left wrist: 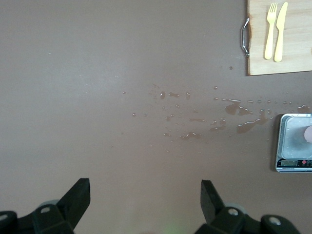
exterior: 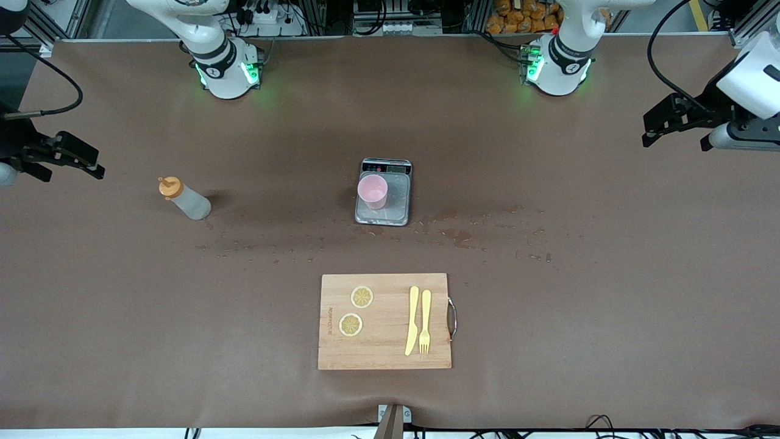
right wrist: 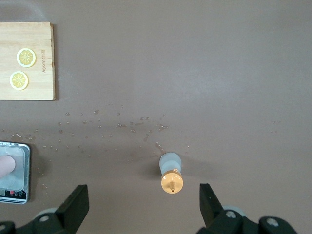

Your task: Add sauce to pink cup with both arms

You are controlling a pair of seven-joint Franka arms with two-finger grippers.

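Note:
The sauce, a whitish squeeze bottle with an orange nozzle cap, stands upright on the brown table toward the right arm's end; the right wrist view shows the sauce from above. The pink cup stands on a grey scale at the table's middle. My right gripper hangs open and empty over the table's edge beside the sauce, apart from it. My left gripper is open and empty over the left arm's end of the table. In its wrist view the left gripper is above bare table, with the pink cup at the frame edge.
A wooden cutting board with a metal handle lies nearer the front camera than the scale, carrying two lemon slices, a yellow knife and a fork. Droplets and a wet smear spread between scale and board.

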